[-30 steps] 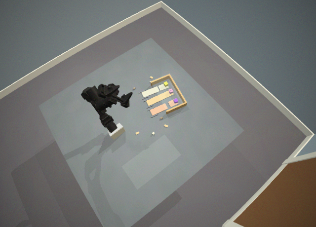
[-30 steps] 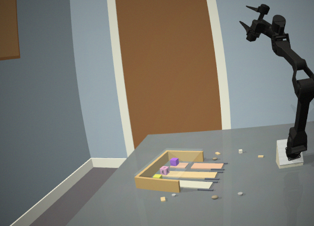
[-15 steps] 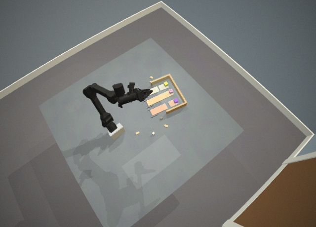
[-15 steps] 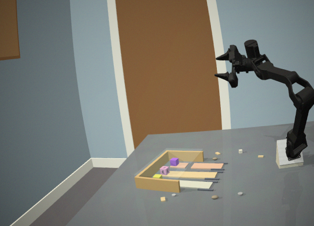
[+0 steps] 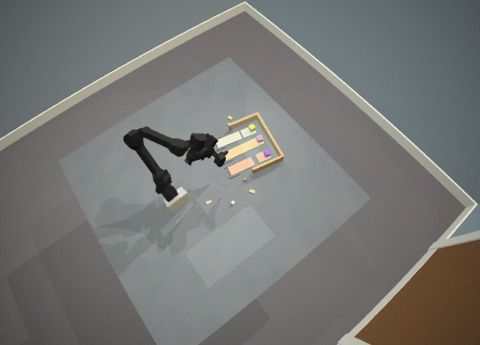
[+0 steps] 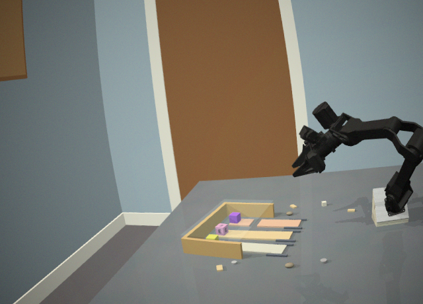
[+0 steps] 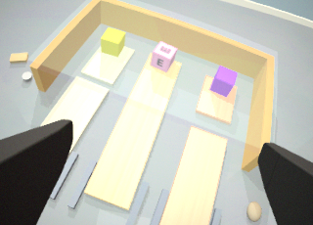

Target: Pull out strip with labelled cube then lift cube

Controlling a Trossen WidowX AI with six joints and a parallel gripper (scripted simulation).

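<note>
Three strips lie side by side, running into a three-sided wooden fence (image 5: 273,142) (image 6: 211,248) (image 7: 190,25). The middle tan strip (image 5: 240,149) (image 6: 256,234) (image 7: 133,147) is in one piece and carries a pink labelled cube (image 5: 259,138) (image 6: 221,228) (image 7: 164,55) at its far end. The cream strip (image 5: 229,139) (image 6: 263,248) (image 7: 74,108) is split, with a yellow cube (image 5: 252,127) (image 6: 211,236) (image 7: 112,41) on its far piece. The orange strip (image 5: 241,166) (image 6: 278,223) (image 7: 192,182) is split, with a purple cube (image 5: 267,152) (image 6: 234,217) (image 7: 223,80) on its far piece. My gripper (image 5: 221,157) (image 6: 294,169) (image 7: 170,142) is open and empty. It hangs well above the strips' near ends.
Thin dark bars (image 7: 137,208) (image 6: 285,240) lie at the strips' near ends. Small pebbles (image 7: 253,211) (image 6: 289,265) and little blocks (image 6: 219,267) (image 6: 324,203) (image 7: 19,57) are scattered around the fence. The arm's white base (image 6: 389,215) (image 5: 177,201) stands away from the fence.
</note>
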